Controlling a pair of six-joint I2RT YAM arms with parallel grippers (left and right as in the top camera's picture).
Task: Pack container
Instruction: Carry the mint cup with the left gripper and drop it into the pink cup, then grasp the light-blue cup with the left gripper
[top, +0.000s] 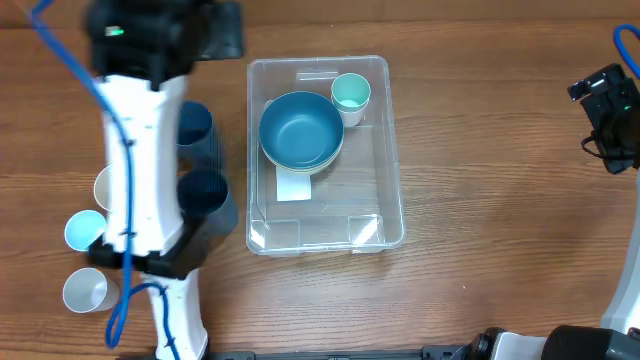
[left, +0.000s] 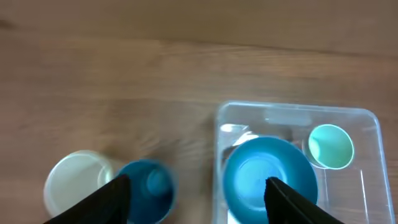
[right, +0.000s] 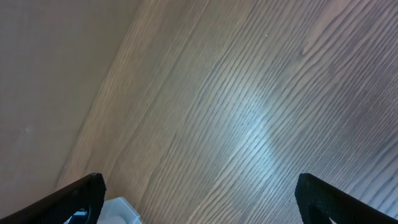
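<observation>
The container (top: 392, 150) is a large clear bin at the table's middle with a white label (top: 293, 187) on its base. It holds a blue bowl (top: 300, 130) and a mint cup (top: 350, 93). My left gripper (top: 205, 35) is raised high at the back left, left of the bin. In the left wrist view its fingers (left: 198, 186) are open and empty, above the container (left: 298, 112), the bowl (left: 261, 174) and a dark blue cup (left: 149, 186). My right gripper (top: 610, 115) is far right, and its fingers (right: 199, 193) are open over bare wood.
Two dark blue cups (top: 195, 125) (top: 207, 190) stand left of the bin, partly under my left arm. A white cup (top: 102, 185), a light blue cup (top: 84, 230) and a pale cup (top: 84, 290) stand further left. A pale corner (right: 121, 211) shows in the right wrist view.
</observation>
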